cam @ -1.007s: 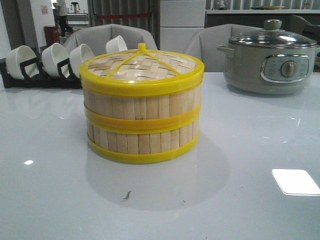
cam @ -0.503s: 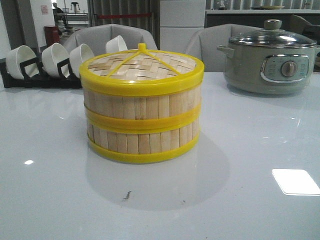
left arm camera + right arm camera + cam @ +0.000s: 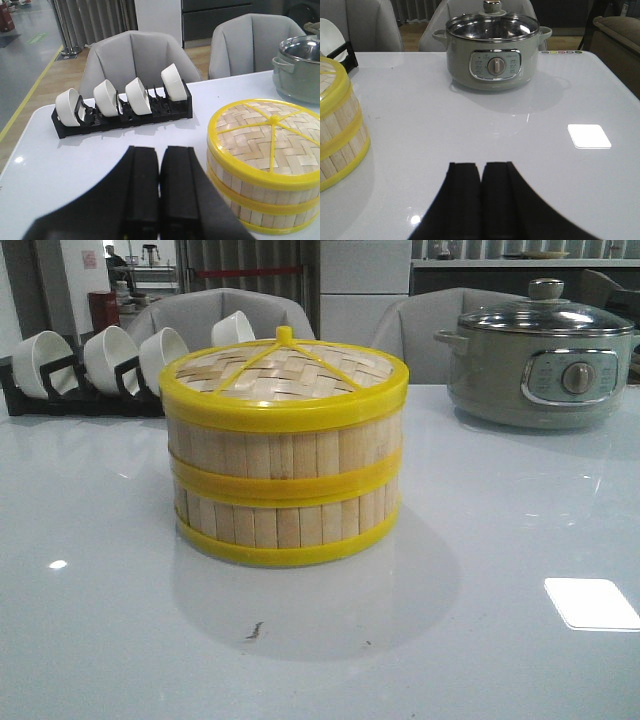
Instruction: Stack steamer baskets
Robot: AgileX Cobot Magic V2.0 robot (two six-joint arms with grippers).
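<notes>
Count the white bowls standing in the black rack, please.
4. They stand in a row in the black rack behind the steamer stack: the first bowl, the second, the third and the fourth. None seems hidden.

Your left claw [image 3: 159,190] is hanging above the white desk [image 3: 45,170] with its two black fingers [image 3: 140,190] pressed together, gripping nothing. Just beside it, the steamer baskets [image 3: 260,192] are sitting stacked one on the other, the woven lid [image 3: 265,135] resting on top. Farther back, a black rack [image 3: 120,117] is holding four white bowls [image 3: 137,95] tilted on edge. A grey-green pot [image 3: 300,70] is showing at the edge, and two grey chairs [image 3: 132,55] are standing behind the desk.
</notes>
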